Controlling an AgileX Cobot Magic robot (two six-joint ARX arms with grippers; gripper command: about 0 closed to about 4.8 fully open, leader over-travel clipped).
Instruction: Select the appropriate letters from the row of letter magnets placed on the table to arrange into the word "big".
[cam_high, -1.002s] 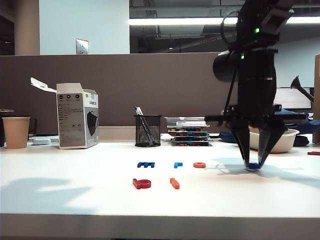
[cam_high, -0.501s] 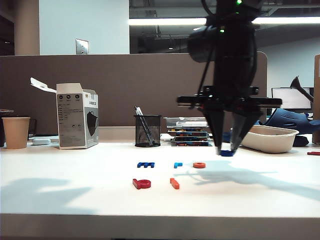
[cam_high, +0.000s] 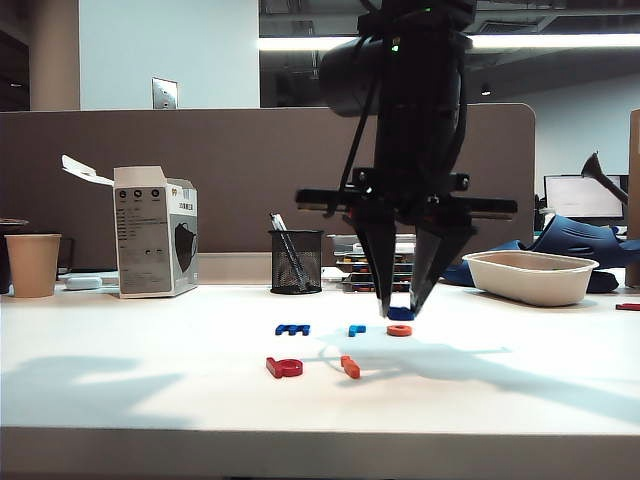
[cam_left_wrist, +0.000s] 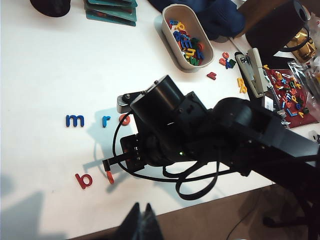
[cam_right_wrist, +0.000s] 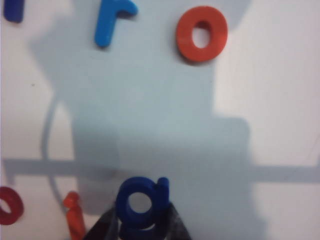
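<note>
Swung leftward since the earlier frame, the dark blue "g" (cam_right_wrist: 142, 202) now hangs above bare table just right of the orange "i", clamped in the right gripper (cam_high: 401, 312).
Placing step: next, lower it just right of the orange "i" (cam_high: 350, 367), beside the red "b" (cam_high: 284, 367) on the table (cam_high: 150, 390); left gripper (cam_left_wrist: 141, 227) hovers near the front edge, seemingly closed and empty.

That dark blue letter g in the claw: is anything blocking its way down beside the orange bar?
Nothing visible does. The right gripper holds the dark blue plastic g above bare white table, right of the short orange bar.

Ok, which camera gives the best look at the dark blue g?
The right wrist view: the dark blue g fills the foreground, pinched in the right gripper. The exterior view shows only a blue sliver between the jaws. The left wrist view hides it behind the right arm.
</note>
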